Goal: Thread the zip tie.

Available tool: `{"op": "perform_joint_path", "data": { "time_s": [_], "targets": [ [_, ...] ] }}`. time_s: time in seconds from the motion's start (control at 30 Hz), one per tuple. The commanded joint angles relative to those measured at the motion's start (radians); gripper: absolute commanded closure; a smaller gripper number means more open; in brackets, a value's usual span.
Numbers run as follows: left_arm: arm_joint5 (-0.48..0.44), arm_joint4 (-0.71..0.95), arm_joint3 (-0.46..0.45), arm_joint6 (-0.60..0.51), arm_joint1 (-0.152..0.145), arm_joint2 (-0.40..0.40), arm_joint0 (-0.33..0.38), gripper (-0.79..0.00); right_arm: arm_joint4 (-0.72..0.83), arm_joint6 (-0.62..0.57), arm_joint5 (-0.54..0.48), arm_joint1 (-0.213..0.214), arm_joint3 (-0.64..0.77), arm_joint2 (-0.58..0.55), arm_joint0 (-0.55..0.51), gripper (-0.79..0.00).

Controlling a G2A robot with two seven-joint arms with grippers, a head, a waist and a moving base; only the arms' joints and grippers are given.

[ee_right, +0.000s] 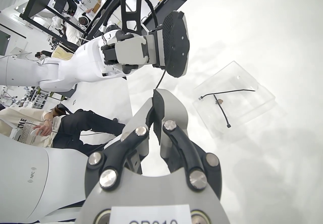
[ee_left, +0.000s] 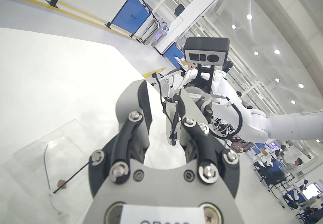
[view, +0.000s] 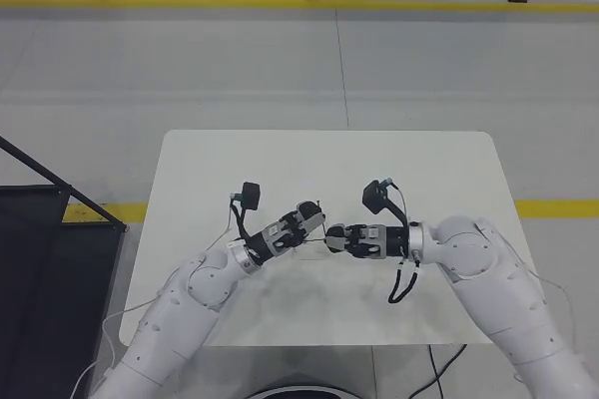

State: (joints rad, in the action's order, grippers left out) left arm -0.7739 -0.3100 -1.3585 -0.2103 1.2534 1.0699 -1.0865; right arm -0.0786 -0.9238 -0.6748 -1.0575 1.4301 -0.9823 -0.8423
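Note:
Over the middle of the white table (view: 429, 170), my two grippers meet tip to tip. My right gripper (ee_right: 157, 95) is shut on a thin black zip tie (ee_right: 161, 78). The tie's free end sticks out toward the textured black pad of my left gripper (ee_right: 175, 46). In the left wrist view, my left gripper (ee_left: 162, 91) stands open. The zip tie (ee_left: 159, 89) and the right gripper (ee_left: 172, 121) holding it lie in the gap between its fingers. From above, the left gripper (view: 314, 217) and right gripper (view: 332, 239) almost touch.
A clear plastic tray (ee_right: 262, 99) lies on the table a little away from the grippers and holds two spare black zip ties (ee_right: 227, 92). It also shows in the left wrist view (ee_left: 27, 157). A dark framed rack (view: 20, 229) stands off the table's left side.

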Motion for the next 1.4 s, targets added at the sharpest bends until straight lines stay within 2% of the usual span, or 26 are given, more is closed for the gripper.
{"op": "perform_joint_path", "data": {
  "time_s": [0.0,0.43,1.03,1.37],
  "targets": [
    [-0.001,0.002,0.004,-0.001,0.001,-0.001,0.002,-0.311,0.000,0.000,0.002,0.000,-0.001,0.002,0.002,0.000],
    [-0.015,0.023,0.023,-0.012,0.007,-0.009,0.015,-0.246,-0.002,0.001,0.004,-0.001,-0.006,0.012,0.009,0.000],
    [-0.017,0.053,0.047,-0.040,0.015,-0.022,0.032,-0.259,-0.002,0.010,0.002,0.001,-0.006,0.012,0.010,0.000],
    [-0.022,0.053,0.051,-0.041,0.018,-0.022,0.034,-0.200,-0.002,0.007,0.004,0.002,-0.007,0.014,0.011,0.000]
  ]
}}
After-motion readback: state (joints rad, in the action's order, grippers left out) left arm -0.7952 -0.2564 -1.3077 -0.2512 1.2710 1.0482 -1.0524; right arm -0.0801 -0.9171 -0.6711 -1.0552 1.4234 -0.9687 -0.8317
